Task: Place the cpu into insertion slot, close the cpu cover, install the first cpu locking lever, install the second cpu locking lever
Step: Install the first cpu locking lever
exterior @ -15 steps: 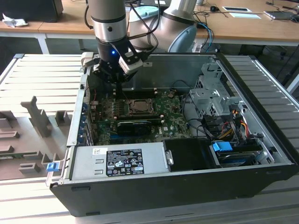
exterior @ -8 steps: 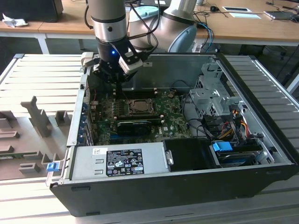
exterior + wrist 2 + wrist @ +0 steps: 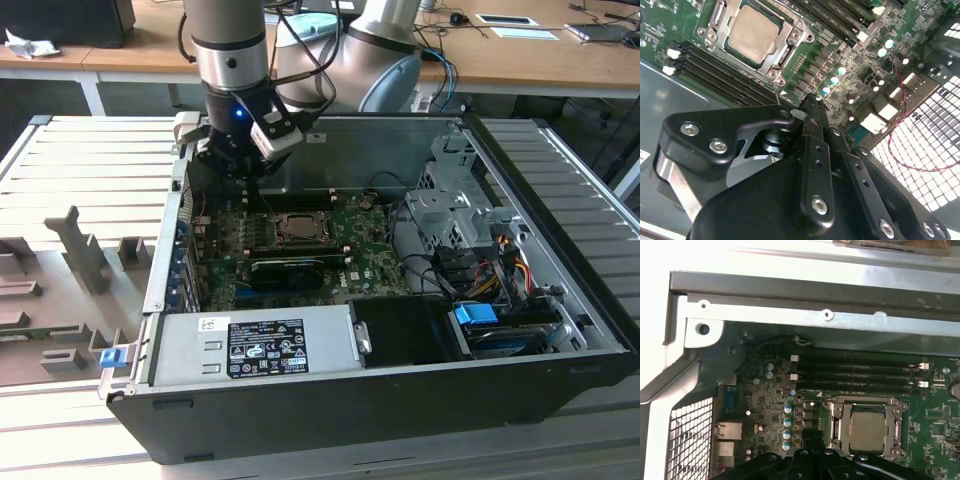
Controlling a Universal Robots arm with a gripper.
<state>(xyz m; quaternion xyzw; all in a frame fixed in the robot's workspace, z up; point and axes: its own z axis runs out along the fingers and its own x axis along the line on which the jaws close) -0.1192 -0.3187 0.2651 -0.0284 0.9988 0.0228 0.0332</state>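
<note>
**Lever could slip off the closed claw beside the socket**

In the exterior view, the gripper (image 3: 243, 170) hangs low over the board, just to the exterior view's left of the insertion slot (image 3: 280, 222). In the second wrist view its fingers (image 3: 812, 130) are pressed together into one narrow tip. The thin wire locking lever (image 3: 776, 92) runs from the slot's corner and ends against the side of that tip. Whether it is pinched or only pushed cannot be told. The cpu (image 3: 752, 32) lies flat in the slot with the cpu cover (image 3: 791, 40) down around it.

The main risk is that the springy lever slides off the tip and snaps up, leaving the cover unlatched. If the tip presses lower, it could also scrape the capacitors (image 3: 833, 80) near the slot.
</note>
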